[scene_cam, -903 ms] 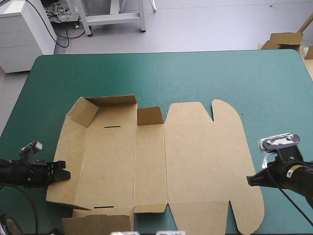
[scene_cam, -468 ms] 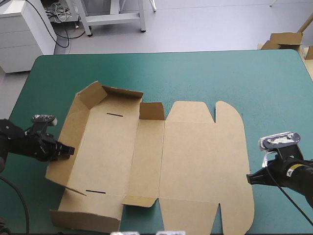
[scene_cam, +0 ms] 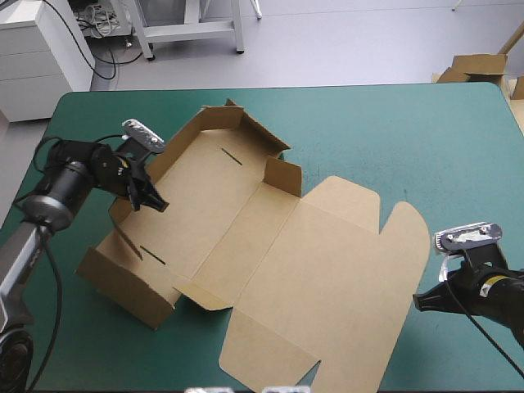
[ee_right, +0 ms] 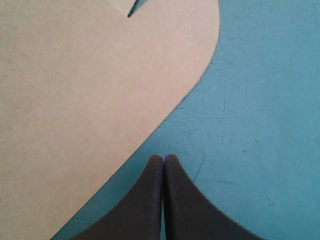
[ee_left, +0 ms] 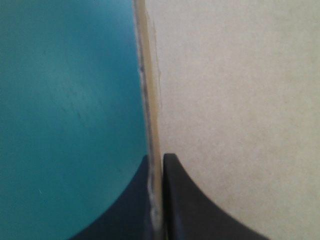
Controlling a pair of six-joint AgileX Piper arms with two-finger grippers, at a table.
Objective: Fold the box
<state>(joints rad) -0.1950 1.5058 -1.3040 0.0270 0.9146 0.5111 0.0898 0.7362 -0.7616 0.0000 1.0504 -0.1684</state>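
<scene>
From above, we see the left gripper, its arm angled in, pinching a raised wall of the box, which sprawls skewed beside it. Left wrist: that wall is clamped between its fingers. Right wrist: the right gripper is pressed together and empty, the box's rounded flap just ahead.

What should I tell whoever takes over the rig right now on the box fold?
Left end effector: shut on the box, pinching the edge of its left wall.
Right end effector: shut, empty, over the teal-green cover beside the lid's rounded flap.
Done: tray-end walls partly raised; box lies askew.
To do: tuck the walls; lid lies flat.
</scene>
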